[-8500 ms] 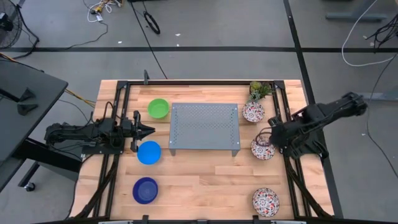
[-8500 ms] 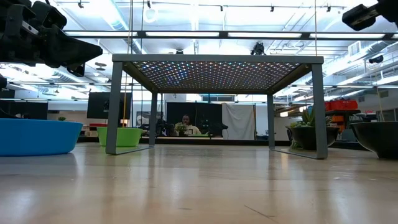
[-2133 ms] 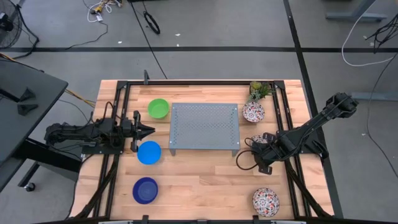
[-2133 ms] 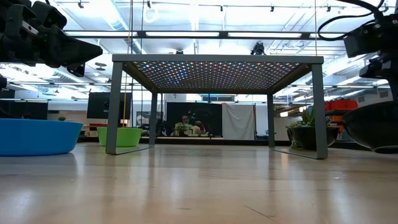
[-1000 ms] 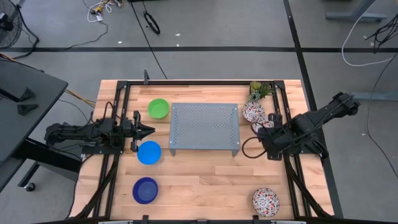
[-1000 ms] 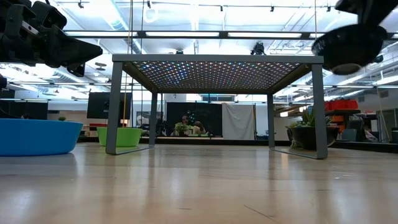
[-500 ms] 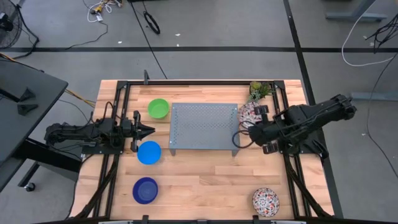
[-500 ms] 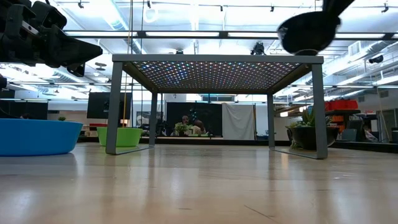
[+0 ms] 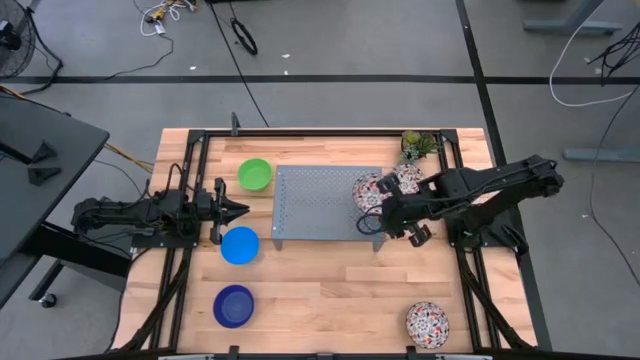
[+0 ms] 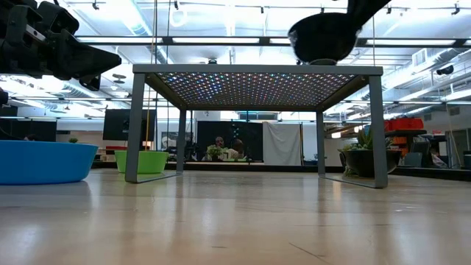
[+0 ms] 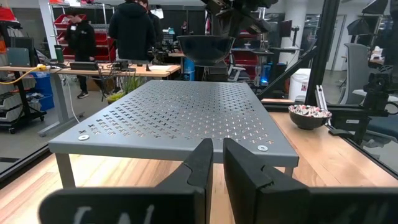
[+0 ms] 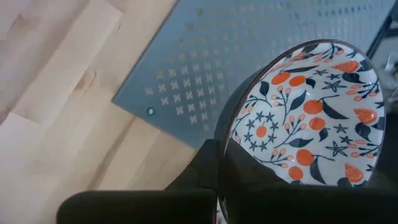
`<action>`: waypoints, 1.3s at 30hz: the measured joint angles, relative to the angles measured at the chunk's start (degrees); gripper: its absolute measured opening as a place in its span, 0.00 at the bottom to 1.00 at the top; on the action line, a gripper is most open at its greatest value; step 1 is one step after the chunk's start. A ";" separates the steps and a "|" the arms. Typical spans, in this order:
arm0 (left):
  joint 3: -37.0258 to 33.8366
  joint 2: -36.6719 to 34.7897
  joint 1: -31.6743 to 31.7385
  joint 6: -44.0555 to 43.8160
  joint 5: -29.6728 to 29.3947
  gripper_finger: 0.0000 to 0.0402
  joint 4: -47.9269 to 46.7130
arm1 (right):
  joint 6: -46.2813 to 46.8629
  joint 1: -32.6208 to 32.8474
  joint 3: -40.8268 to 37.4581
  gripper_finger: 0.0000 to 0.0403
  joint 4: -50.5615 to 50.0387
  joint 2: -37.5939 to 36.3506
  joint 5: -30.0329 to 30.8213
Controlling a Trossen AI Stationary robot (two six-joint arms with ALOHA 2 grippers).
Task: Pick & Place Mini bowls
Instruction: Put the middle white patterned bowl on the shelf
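While the right gripper is pinching the rim of a floral bowl, it's now got that bowl hanging over the right end of the grey perforated stand, clear of the surface with a visible gap underneath in the left wrist view. Half a second ago the bowl was only just at the stand's right edge, and a second ago it was out over the desk beside the stand, so the arm has been swinging it up and inward. My read: transport's basically done and the next thing is lowering it onto the stand top and letting go.

Bowl orientation: mouth up, base down, pretty much level going by the low view and left wrist view. It's round, so no real long axis to speak of, just the vertical one through the middle. The grip is on the rim side nearest the gripper, so it could tip a bit on release if it comes down uneven.

Moving outward: another floral bowl sits on the desk just right of the stand near the potted plant, and the third floral bowl is down at the near right corner. Over on the left, the green bowl, light blue bowl and dark blue bowl are all on the desk. The left gripper waits between the green and light blue ones, fingers nearly pressed together, holding nothing.
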 joint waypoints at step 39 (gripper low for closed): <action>0.00 0.00 0.00 0.00 0.00 0.11 0.00 | -8.48 -5.96 -3.19 0.00 9.22 5.65 -6.08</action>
